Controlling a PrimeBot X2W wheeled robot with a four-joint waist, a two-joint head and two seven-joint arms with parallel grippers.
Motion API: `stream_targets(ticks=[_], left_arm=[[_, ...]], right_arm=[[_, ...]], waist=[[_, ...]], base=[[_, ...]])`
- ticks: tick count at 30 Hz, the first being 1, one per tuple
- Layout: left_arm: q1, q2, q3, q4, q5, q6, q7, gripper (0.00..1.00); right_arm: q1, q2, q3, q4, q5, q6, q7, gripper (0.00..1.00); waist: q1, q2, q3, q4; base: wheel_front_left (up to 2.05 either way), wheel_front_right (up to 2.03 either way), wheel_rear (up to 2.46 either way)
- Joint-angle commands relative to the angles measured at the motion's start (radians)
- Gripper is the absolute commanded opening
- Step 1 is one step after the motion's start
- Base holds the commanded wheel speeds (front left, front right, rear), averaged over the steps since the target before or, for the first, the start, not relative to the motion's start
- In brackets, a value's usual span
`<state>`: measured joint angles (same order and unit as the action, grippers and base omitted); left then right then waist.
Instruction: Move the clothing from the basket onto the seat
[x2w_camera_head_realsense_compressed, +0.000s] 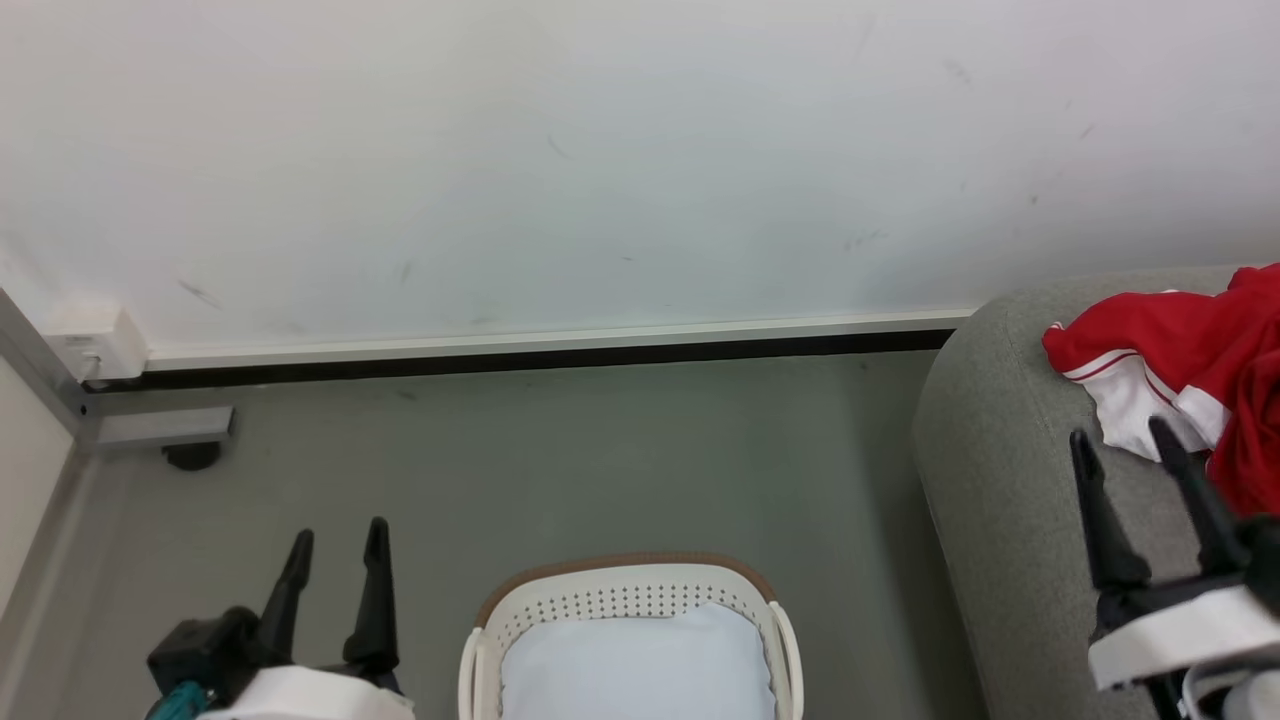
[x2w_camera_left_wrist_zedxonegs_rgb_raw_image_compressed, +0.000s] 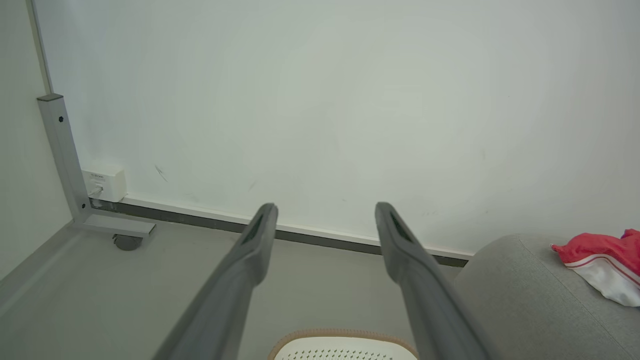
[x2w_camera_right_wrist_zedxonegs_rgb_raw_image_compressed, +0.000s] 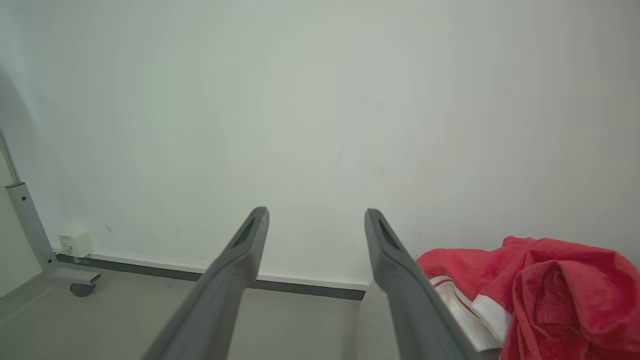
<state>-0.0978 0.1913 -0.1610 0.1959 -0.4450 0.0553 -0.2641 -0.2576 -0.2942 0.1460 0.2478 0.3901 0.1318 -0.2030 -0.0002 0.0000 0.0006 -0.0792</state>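
Red clothing (x2w_camera_head_realsense_compressed: 1190, 370) with white panels and stripe trim lies heaped on the grey seat (x2w_camera_head_realsense_compressed: 1000, 460) at the right; it also shows as clothing (x2w_camera_right_wrist_zedxonegs_rgb_raw_image_compressed: 535, 285) and clothing (x2w_camera_left_wrist_zedxonegs_rgb_raw_image_compressed: 602, 257). The white basket (x2w_camera_head_realsense_compressed: 630, 600) with a brown rim stands on the floor at bottom centre, holding a pale blue-white cushion pad (x2w_camera_head_realsense_compressed: 640, 665) and no red fabric that I can see. My right gripper (x2w_camera_head_realsense_compressed: 1120, 435) is open above the seat, just left of the clothing, holding nothing. My left gripper (x2w_camera_head_realsense_compressed: 337, 535) is open over the floor, left of the basket.
A white wall with a dark skirting strip (x2w_camera_head_realsense_compressed: 520, 358) runs behind. A grey metal post with a castor (x2w_camera_head_realsense_compressed: 190, 455) and a white socket box (x2w_camera_head_realsense_compressed: 95, 345) stand in the left corner. Grey floor (x2w_camera_head_realsense_compressed: 640, 460) lies between the basket and the wall.
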Motion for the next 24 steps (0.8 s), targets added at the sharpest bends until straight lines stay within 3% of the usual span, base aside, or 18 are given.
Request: stream_targets(ticks=[1, 9, 24], left_arm=[[0.027, -0.021, 0.028, 0.002, 0.027, -0.016, 0.0, 1.0], [0.077, -0.097, 0.146, 0.003, 0.106, -0.098, 0.0, 1.0], [0.08, -0.138, 0.211, 0.027, 0.191, -0.156, 0.0, 1.0]], right_arm=[[0.048, 0.034, -0.024, 0.004, -0.017, -0.002, -0.03, 1.0], [0.153, 0.155, -0.064, -0.054, -0.08, -0.002, -0.062, 1.0], [0.161, 0.216, -0.082, -0.052, -0.132, -0.002, -0.062, 1.0]], waist=[[0.0002, 0.0, 0.0, 0.001], [0.0002, 0.0, 0.003, -0.007], [0.0002, 0.0, 0.014, 0.004]], base=[[0.0, 0.0, 0.0], [0.0, 0.0, 0.0], [0.0, 0.0, 0.0]])
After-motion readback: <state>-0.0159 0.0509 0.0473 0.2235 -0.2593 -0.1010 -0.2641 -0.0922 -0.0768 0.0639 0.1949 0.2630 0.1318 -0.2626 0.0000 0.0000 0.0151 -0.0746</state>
